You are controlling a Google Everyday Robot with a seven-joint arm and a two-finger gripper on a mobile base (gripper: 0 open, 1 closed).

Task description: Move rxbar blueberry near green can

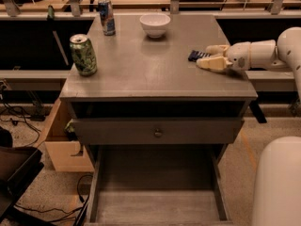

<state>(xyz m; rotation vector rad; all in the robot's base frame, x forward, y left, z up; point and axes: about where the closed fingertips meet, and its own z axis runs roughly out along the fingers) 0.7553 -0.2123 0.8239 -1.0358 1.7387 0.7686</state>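
Camera view: gripper closed on rxbar blueberry on counter; a shallow bite risks dropping it before the distant green can.

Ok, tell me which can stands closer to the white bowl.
The slim blue and silver can at the back; the green can stands farther off, left. The gripper is at the right.

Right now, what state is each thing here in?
gripper: low, at the table's right side.
rxbar blueberry: lying flat at gripper's tip.
green can: upright, left edge.
blue can: upright, at back.
white bowl: upright.
upper drawer: shut.
lower drawer: pulled open.
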